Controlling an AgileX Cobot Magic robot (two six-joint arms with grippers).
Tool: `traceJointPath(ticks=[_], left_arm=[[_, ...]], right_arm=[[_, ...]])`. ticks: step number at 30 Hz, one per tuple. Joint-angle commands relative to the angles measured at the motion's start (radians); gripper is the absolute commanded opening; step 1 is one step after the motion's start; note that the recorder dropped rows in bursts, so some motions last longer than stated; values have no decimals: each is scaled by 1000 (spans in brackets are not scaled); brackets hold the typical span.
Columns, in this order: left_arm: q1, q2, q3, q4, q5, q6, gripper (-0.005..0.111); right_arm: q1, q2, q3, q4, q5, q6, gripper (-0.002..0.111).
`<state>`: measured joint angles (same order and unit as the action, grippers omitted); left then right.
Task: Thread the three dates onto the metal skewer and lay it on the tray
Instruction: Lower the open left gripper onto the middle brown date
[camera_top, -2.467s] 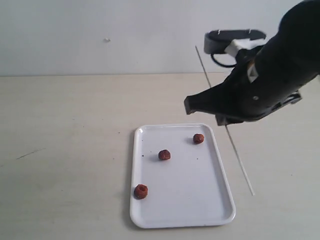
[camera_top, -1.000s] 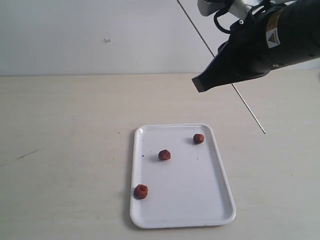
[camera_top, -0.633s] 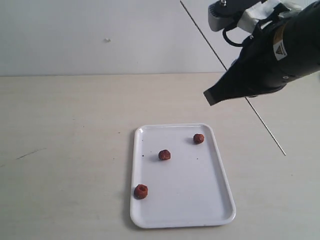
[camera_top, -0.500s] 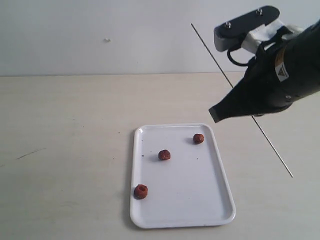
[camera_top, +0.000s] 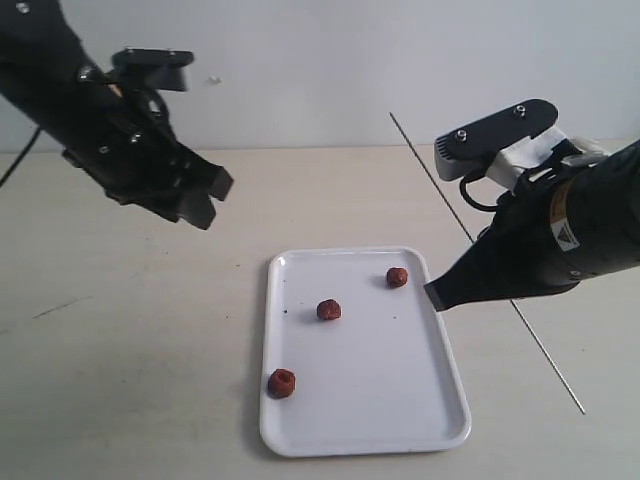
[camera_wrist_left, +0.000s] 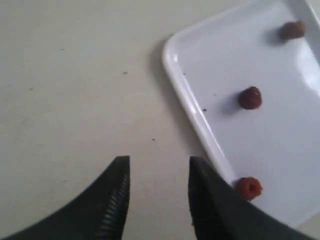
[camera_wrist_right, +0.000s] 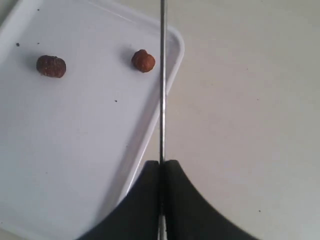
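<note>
While our right gripper (camera_wrist_right: 161, 167) clamps the metal skewer (camera_wrist_right: 161, 90), our left gripper (camera_wrist_left: 159, 167) hangs open and empty.
The three dates (camera_top: 329, 310) lie loose on the tray (camera_top: 400, 420): far right corner, centre, left edge. We should hold the skewer steady and raised while our left gripper goes down for one date. Its tips leave the wrist view, so we cannot tell which end is sharp.
</note>
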<state>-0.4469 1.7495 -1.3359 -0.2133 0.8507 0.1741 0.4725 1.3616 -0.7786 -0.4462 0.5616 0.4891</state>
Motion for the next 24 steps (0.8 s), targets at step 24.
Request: traceJointPath(ticks=[24], left_arm=[[-209,306,-248,86,80,-367,52]], right_arm=[[-164,-1,4,-180,-22,121,0]])
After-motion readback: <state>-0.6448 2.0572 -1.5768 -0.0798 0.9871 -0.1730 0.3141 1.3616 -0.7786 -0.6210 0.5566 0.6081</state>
